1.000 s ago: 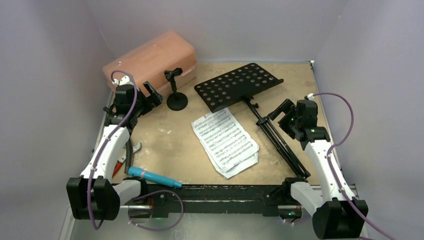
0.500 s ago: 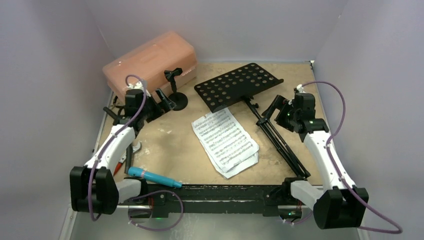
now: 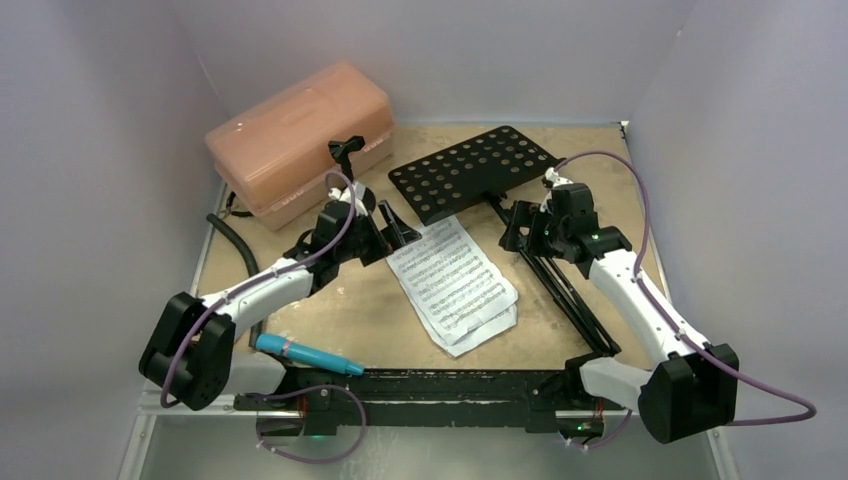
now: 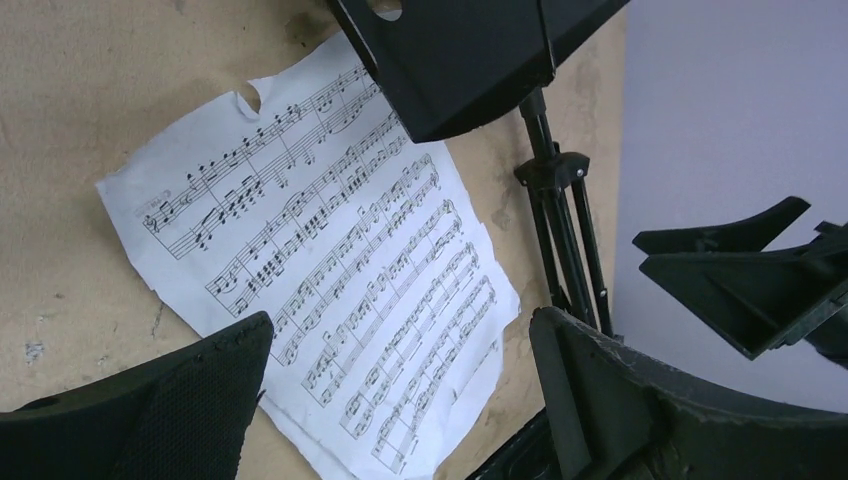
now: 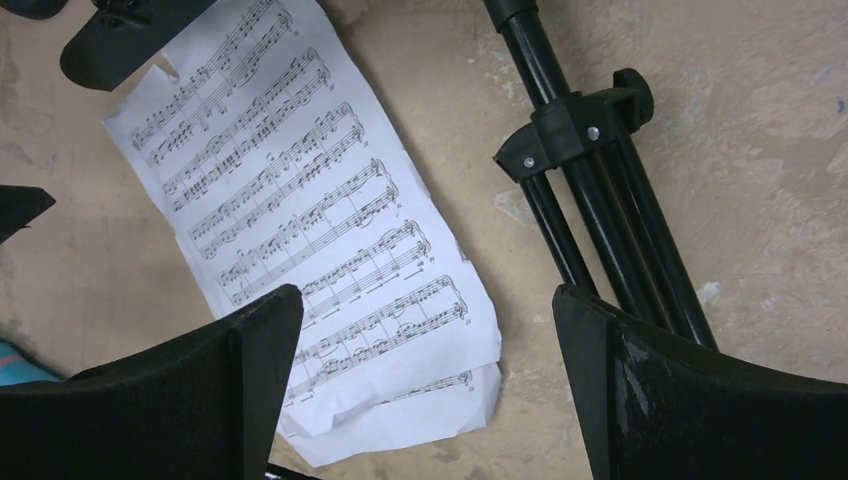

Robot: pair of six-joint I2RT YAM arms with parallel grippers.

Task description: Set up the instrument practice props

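Observation:
The black music stand lies flat, its perforated desk (image 3: pixel 470 172) at the back and its folded legs (image 3: pixel 565 290) running to the near right. Two sheet-music pages (image 3: pixel 455 285) lie stacked beside it. My left gripper (image 3: pixel 397 228) hovers open over the pages' far left corner (image 4: pixel 330 270), just below the desk (image 4: pixel 470 50). My right gripper (image 3: pixel 513 230) hovers open beside the stand's pole; its wrist view shows the leg collar (image 5: pixel 575 125) and both pages (image 5: pixel 300 220). The small mic stand (image 3: pixel 345 150) is partly hidden behind my left arm. The cyan microphone (image 3: pixel 300 352) lies near the front edge.
A pink translucent box (image 3: pixel 295 135) sits at the back left, close behind the mic stand. A black cable (image 3: pixel 235 240) curves along the left side. Grey walls close in the board on three sides.
Both arms have swung inward. The left gripper moved from beside the pink box to the pages' far corner; the right gripper moved left from the right side to the stand's pole. Both stayed open.

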